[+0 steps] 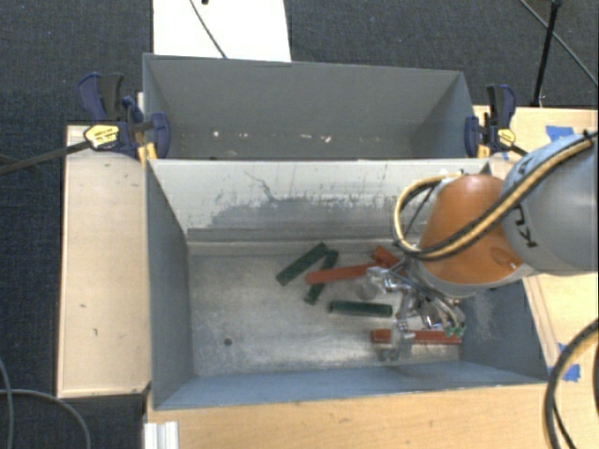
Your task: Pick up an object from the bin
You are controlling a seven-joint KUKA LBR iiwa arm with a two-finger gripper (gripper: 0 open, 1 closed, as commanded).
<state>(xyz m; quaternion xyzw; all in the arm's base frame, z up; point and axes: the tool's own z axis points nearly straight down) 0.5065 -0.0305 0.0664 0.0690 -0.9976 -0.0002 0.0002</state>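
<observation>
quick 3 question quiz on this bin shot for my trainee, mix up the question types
1. True or false: the gripper is in the left half of the bin.
2. What colours are the loose sticks in the bin? A) dark green and red B) yellow and blue C) all white
3. Fill in: the stick nearest the gripper, by the front wall, is ___.

Key
1. False: it is at the right front of the bin.
2. A: for example the dark green stick and the middle red stick beside it.
3. Red: the front red stick lies right under the gripper.
</observation>
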